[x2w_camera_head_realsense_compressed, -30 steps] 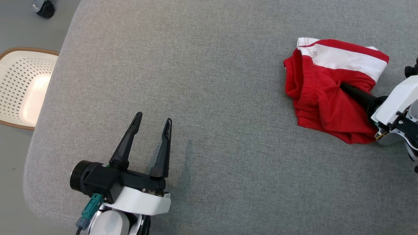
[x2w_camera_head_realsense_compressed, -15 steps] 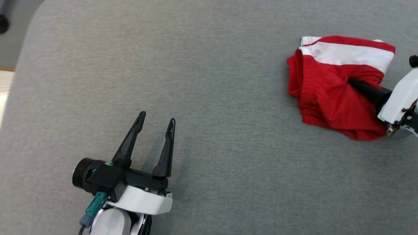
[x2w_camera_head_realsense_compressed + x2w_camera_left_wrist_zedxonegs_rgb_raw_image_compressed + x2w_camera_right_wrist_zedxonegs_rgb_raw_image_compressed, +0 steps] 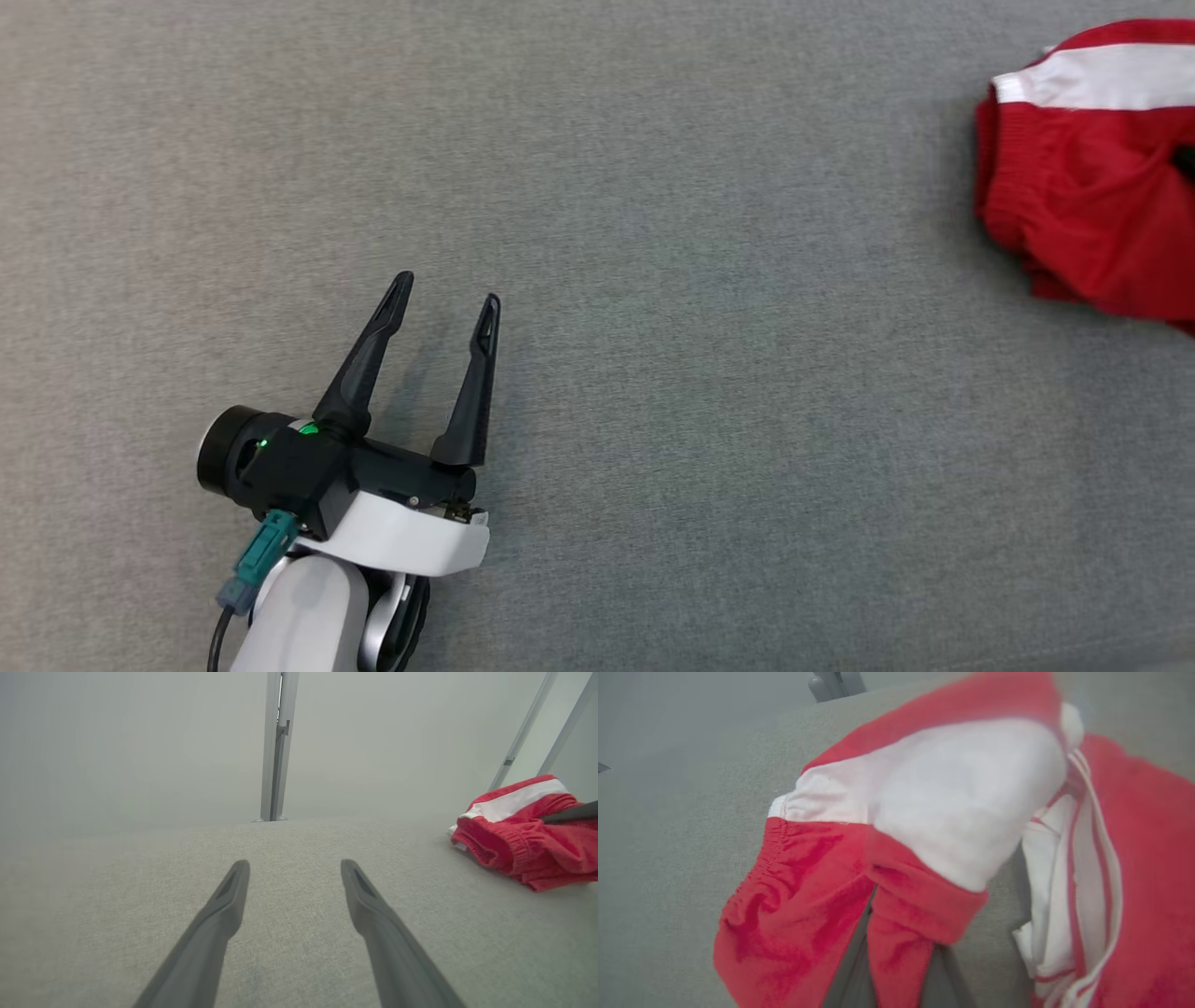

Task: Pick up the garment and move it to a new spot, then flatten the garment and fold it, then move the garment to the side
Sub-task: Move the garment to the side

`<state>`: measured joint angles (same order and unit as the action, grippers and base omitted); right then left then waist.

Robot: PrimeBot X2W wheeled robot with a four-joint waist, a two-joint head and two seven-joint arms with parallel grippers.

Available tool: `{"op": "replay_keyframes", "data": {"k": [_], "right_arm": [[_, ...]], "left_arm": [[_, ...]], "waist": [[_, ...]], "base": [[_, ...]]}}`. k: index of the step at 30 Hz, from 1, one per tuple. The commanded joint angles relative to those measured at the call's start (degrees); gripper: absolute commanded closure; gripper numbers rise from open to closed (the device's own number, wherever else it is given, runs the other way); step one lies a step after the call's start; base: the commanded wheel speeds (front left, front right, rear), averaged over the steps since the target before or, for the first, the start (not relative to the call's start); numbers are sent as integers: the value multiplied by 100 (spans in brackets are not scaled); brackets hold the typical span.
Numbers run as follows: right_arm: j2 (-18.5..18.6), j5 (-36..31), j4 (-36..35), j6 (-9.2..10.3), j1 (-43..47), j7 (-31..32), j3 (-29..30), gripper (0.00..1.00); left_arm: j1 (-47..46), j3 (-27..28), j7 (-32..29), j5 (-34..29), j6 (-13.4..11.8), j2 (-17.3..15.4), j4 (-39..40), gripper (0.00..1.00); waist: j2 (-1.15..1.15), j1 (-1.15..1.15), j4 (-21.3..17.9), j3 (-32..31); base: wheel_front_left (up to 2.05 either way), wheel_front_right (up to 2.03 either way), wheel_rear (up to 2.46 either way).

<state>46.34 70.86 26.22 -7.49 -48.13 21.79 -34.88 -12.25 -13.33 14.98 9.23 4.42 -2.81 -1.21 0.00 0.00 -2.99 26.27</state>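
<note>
The red garment (image 3: 1083, 205) with its white band lies bunched at the far right of the grey fabric-covered counter (image 3: 653, 280), partly cut off by the right edge of the head view. In the right wrist view a fold of the garment (image 3: 808, 896) runs down between the right hand's (image 3: 896, 956) two dark fingers (image 3: 850, 975), which are pressed together on the red cloth. The white panel bulges just beyond them. From the left wrist view, one dark finger of the right hand (image 3: 570, 812) reaches into the garment (image 3: 523, 844) from the right.

The left hand (image 3: 448, 289) sits at the near left, well apart from the garment. Its two fingers are spread wide with nothing between them, low over bare counter (image 3: 93, 905). A small green light (image 3: 308, 429) glows at its base, and a teal connector (image 3: 266, 551) hangs from its wrist. Beyond the counter's far edge, an upright metal post (image 3: 275, 742) stands against a pale wall.
</note>
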Motion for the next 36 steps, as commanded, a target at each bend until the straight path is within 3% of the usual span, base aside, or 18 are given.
{"op": "replay_keyframes", "data": {"k": [1,8,20,27,36], "right_arm": [[280,-229,-138,0,-102,-64,-55,100],[984,-442,-384,1,-98,-246,53,100],[1781,-954,-101,1,173,-430,250,100],[1834,-1420,62,1,222,-407,216,100],[1642,-2118,426,1,241,-639,298,100]], "left_arm": [[-100,45,15,-1,24,-23,-30,0],[-129,176,15,61,63,-22,-130,0],[-11,232,15,90,88,-22,-109,0],[-18,226,15,85,117,-22,-84,0],[-39,393,15,-11,189,-22,-122,0]], "waist": [[0,0,-126,79],[0,0,-227,91],[0,0,-137,53],[0,0,-141,116],[0,0,-119,371]], "base": [[0,0,0],[0,0,0],[0,0,0],[0,0,0],[0,0,0]]}}
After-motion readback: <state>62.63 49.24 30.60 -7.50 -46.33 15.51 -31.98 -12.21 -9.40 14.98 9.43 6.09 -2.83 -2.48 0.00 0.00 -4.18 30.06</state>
